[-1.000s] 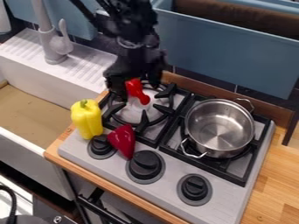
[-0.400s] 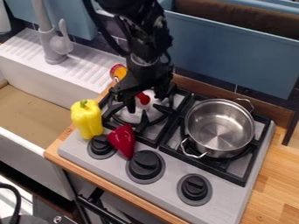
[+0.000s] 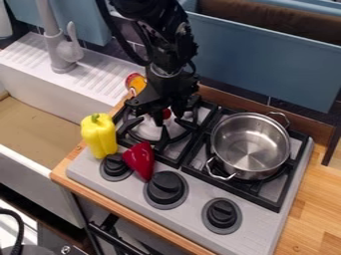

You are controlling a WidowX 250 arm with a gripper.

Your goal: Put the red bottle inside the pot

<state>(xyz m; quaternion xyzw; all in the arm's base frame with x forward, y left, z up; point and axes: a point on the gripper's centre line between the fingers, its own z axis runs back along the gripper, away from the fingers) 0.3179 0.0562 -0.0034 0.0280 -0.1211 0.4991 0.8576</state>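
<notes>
Firstly, one stove, a level base for the work. Item: steel pot, upright on the right burner, mouth up, ready to receive. Item: my claw, pointing down over the left burner, placed, I judge, for a grasp; whether it grips, I cannot tell. Item: yellow pepper, near the left edge, outside my likely route. Item: red bottle, mostly hidden behind me at that burner.
</notes>
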